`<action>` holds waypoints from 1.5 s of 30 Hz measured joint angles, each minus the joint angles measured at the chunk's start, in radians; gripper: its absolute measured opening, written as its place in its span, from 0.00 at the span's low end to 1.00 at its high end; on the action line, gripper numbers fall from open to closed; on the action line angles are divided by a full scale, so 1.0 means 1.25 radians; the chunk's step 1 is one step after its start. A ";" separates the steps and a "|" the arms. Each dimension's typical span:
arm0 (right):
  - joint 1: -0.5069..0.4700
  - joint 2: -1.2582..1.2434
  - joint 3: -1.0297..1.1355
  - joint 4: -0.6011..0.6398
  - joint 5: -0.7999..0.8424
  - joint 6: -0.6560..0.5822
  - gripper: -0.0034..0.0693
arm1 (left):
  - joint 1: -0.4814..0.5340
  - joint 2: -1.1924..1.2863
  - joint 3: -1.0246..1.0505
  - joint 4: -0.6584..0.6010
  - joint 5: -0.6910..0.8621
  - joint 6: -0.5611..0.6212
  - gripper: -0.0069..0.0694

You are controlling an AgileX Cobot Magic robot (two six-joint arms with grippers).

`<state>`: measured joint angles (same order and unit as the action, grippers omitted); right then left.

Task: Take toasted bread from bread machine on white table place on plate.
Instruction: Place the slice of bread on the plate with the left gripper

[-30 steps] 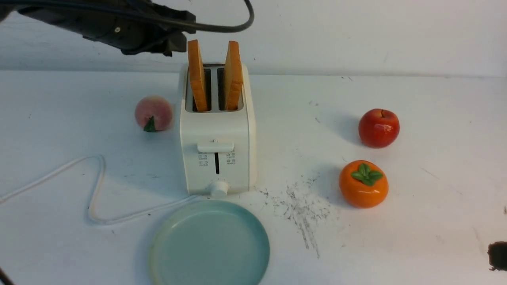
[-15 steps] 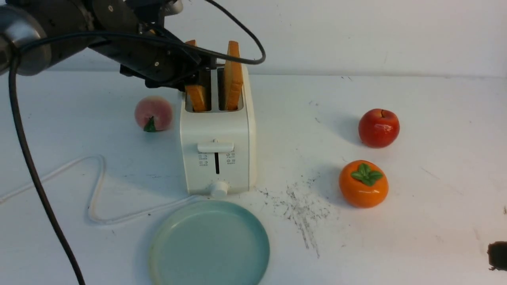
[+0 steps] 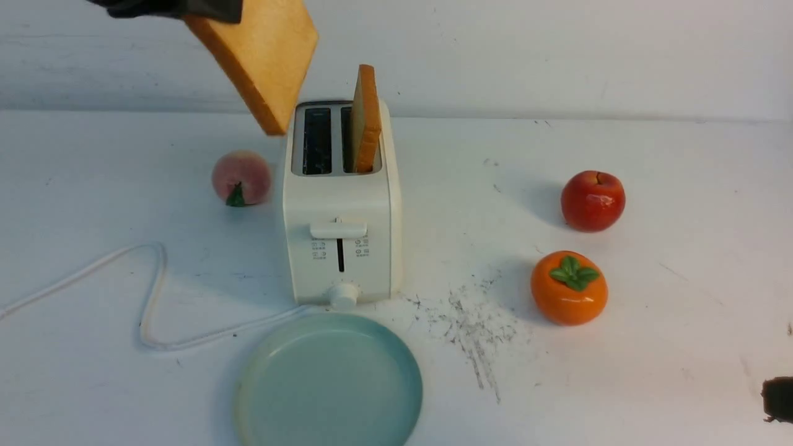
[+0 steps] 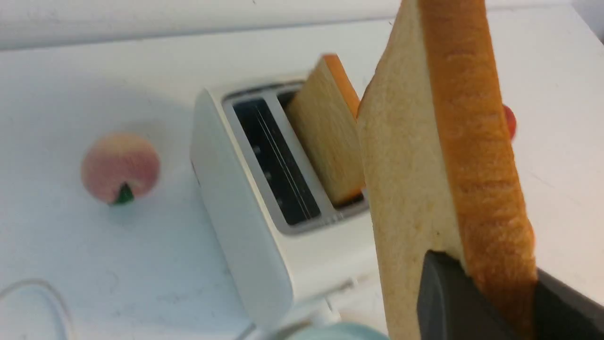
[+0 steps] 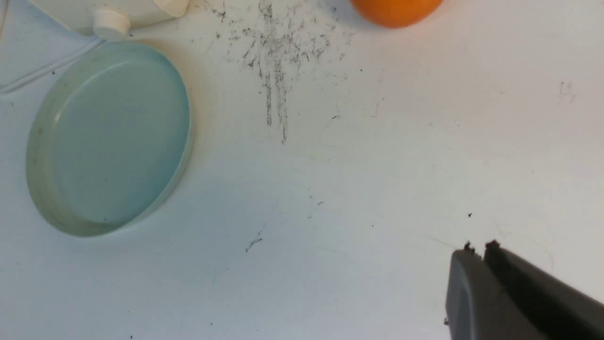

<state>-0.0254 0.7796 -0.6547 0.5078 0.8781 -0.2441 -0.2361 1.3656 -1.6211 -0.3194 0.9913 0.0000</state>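
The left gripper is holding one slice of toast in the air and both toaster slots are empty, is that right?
Not quite. The left gripper does hold one slice in the air, but only the toaster's left slot is empty; the second slice stands in the right slot, as the front view shows.

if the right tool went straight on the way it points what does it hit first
Probably the bare table, short of the scratch marks; the shut right tool angles down toward it. Depth is unclear.

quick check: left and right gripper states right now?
Left gripper: shut on a toasted bread slice, clear of the bread machine.
Right gripper: shut, holding nothing.
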 joint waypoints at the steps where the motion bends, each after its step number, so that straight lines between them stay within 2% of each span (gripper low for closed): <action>1: 0.000 0.000 0.000 0.000 0.000 0.000 0.10 | 0.000 -0.027 0.037 -0.021 0.008 0.004 0.21; 4: 0.000 0.000 0.000 0.000 0.000 0.000 0.10 | 0.000 -0.084 0.137 -0.076 0.002 0.031 0.21; 5: 0.000 0.000 0.000 0.000 0.000 0.000 0.10 | 0.000 -0.126 0.222 -0.118 -0.020 0.050 0.21; 8: 0.000 0.000 0.000 0.000 0.000 0.000 0.11 | 0.000 -0.204 0.408 -0.201 -0.103 0.074 0.21; 12: 0.000 0.000 0.000 0.000 0.000 0.000 0.11 | 0.000 -0.244 0.647 -0.342 -0.249 0.154 0.21; 17: 0.000 0.000 0.000 0.000 0.000 0.000 0.11 | 0.000 -0.203 0.812 -0.602 -0.353 0.365 0.21; 25: 0.000 0.000 0.000 0.000 -0.001 0.000 0.12 | 0.000 -0.050 0.848 -0.963 -0.412 0.708 0.21; 29: 0.000 0.000 0.000 0.000 -0.001 0.000 0.13 | 0.000 0.029 0.848 -1.030 -0.426 0.803 0.21; 37: 0.000 0.000 0.000 0.000 -0.001 0.000 0.14 | 0.000 0.122 0.848 -1.076 -0.425 0.810 0.22; 43: 0.000 0.000 0.000 0.000 -0.001 0.000 0.15 | 0.000 0.129 0.848 -1.075 -0.424 0.808 0.36; 45: 0.000 0.000 0.000 0.000 -0.001 0.000 0.15 | 0.000 0.129 0.848 -1.065 -0.424 0.807 0.49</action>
<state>-0.0254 0.7796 -0.6547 0.5082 0.8765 -0.2441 -0.2361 1.5274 -0.5606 -1.6511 0.4619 1.0090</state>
